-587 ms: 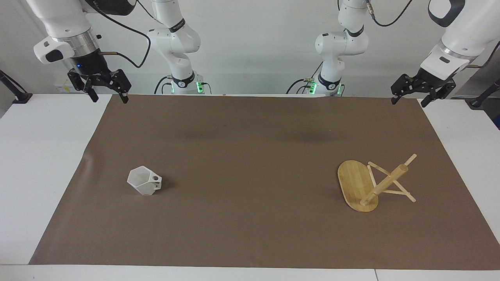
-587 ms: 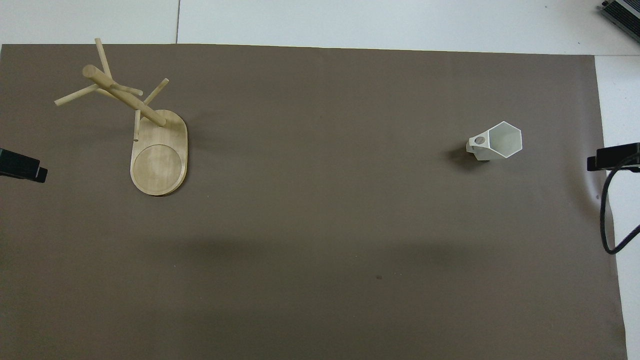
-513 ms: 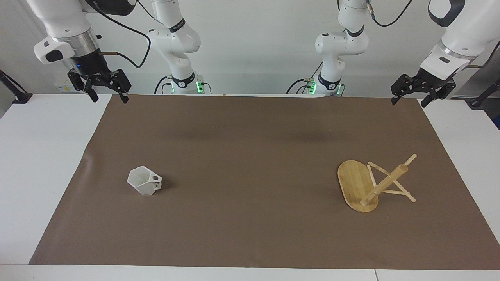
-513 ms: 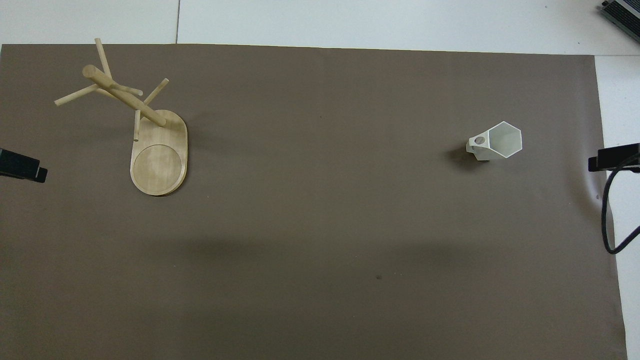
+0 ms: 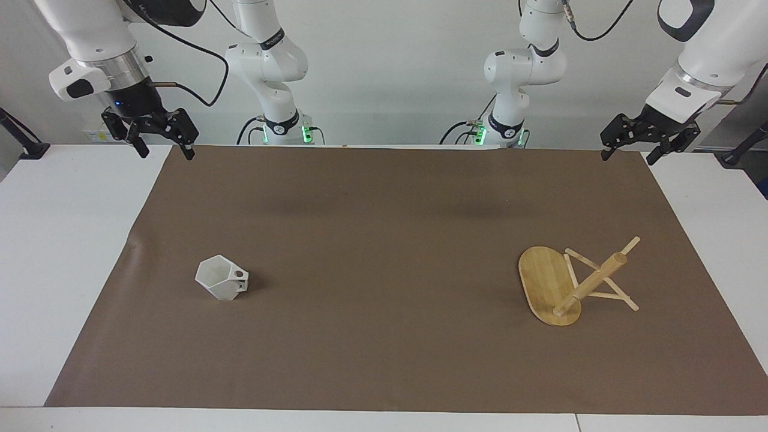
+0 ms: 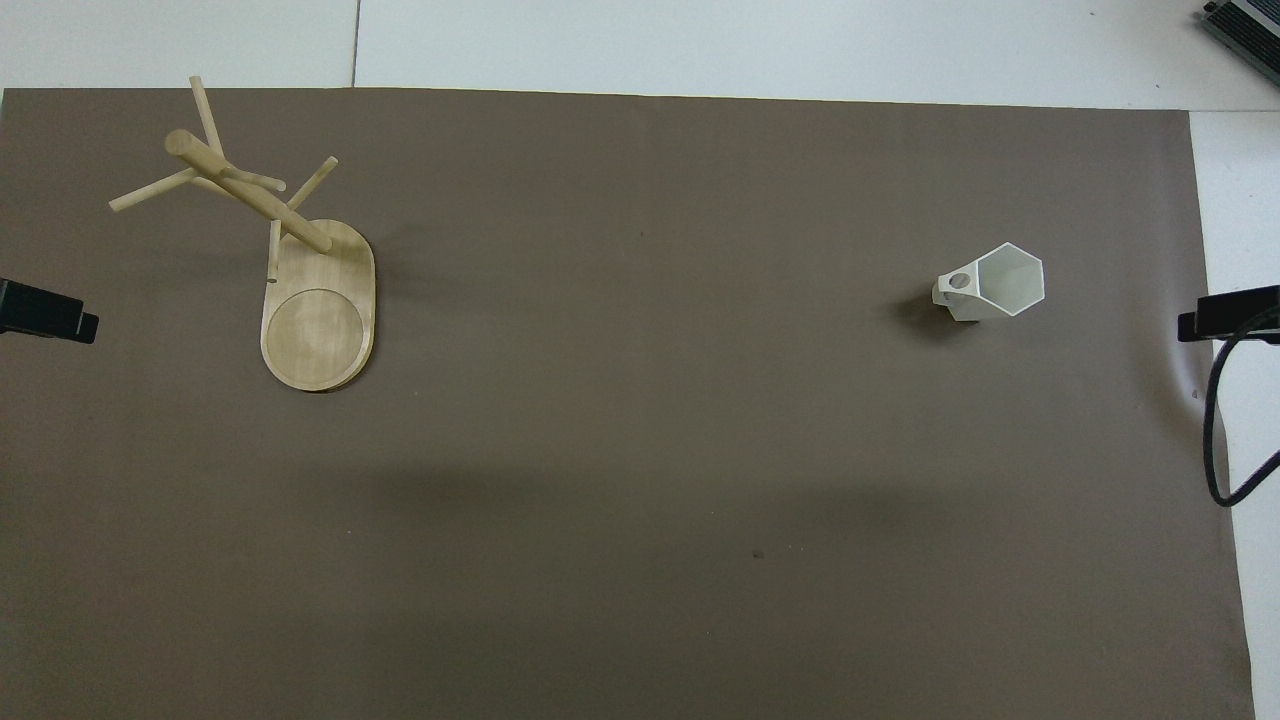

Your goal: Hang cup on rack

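The cup [image 5: 221,278] [image 6: 990,283], a white faceted mug, stands upright on the brown mat toward the right arm's end, its handle turned toward the table's middle. The rack [image 5: 576,288] [image 6: 320,310], a bamboo mug tree, stands on its oval base toward the left arm's end, with bare pegs. My right gripper [image 5: 168,155] hangs open and empty over the mat's corner by the robots, well apart from the cup. My left gripper [image 5: 628,157] hangs open and empty over the other corner by the robots, well apart from the rack. In the overhead view only their black fingers [image 6: 50,322] [image 6: 1225,320] show at the side edges.
A brown mat [image 5: 384,240] covers most of the white table [image 5: 60,240]. A black cable [image 6: 1215,430] loops down beside the right gripper at the mat's edge. Nothing else lies on the mat.
The right gripper has hardly moved and the left gripper has edged a little. The cup and the rack have not moved.
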Tool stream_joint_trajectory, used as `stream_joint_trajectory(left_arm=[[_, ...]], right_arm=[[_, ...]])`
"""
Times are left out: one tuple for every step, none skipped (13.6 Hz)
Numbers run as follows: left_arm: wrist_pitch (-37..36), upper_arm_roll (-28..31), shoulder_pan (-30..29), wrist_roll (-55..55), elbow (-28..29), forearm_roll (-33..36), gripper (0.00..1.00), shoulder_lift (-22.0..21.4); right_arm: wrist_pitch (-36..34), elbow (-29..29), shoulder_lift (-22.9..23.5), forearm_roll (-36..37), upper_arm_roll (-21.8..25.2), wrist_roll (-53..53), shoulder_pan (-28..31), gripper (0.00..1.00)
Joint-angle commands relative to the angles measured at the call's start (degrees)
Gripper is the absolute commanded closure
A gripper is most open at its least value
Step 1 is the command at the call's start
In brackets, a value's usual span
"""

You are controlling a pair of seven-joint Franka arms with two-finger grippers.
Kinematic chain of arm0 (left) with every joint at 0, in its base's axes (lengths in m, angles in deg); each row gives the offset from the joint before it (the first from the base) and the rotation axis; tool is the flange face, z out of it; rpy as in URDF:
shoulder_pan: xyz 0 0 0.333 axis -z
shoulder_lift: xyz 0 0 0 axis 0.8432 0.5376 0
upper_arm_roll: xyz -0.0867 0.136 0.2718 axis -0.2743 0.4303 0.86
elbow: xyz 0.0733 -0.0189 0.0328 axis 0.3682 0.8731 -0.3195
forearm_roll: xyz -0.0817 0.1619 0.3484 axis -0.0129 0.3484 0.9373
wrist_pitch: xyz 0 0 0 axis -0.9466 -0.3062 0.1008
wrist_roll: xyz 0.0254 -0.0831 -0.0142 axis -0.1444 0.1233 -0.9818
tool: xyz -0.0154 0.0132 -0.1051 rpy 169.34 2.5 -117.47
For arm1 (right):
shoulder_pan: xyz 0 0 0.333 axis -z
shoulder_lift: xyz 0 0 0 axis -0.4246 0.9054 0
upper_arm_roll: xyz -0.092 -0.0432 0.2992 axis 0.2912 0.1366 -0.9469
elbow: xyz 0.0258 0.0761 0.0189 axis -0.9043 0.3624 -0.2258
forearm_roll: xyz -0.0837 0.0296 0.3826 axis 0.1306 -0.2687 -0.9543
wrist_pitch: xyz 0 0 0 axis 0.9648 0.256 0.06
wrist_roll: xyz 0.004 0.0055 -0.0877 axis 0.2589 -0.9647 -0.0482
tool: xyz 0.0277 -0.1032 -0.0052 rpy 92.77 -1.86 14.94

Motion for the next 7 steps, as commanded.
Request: stream_joint_trajectory(left_arm=[[1.83, 0.52, 0.86, 0.64, 2.0, 0.23, 0.0, -1.17], [1.92, 0.52, 0.86, 0.55, 2.26, 1.02, 0.0, -1.26], [2.96, 0.17, 1.04, 0.47, 3.05, 1.72, 0.0, -1.52], [4.19, 0.17, 1.82, 0.47, 3.67, 1.82, 0.0, -1.78], [4.55, 0.17, 1.83, 0.47, 4.19, 1.82, 0.0, -2.05], [4.73, 0.17, 1.92, 0.47, 4.72, 1.99, 0.0, -2.4], [4.64, 0.17, 1.92, 0.47, 4.9, 2.51, 0.0, -2.49]], right_arm=[[1.2, 1.39, -0.91, 0.91, -0.34, -0.13, 0.39, 0.0], [1.2, 1.39, -0.91, 0.91, -0.34, -0.13, 0.39, 0.0], [1.2, 1.39, -0.91, 0.91, -0.34, -0.31, 0.39, 0.0], [1.2, 1.39, -0.91, 0.91, -0.34, -0.66, 0.39, 0.0], [1.2, 1.39, -0.91, 0.91, -0.43, -1.09, 0.21, 0.0], [1.28, 1.39, -0.82, 0.91, -0.43, -1.27, 0.21, 0.0], [1.37, 1.39, -0.47, 0.82, -0.43, -1.62, 0.3, 0.0]])
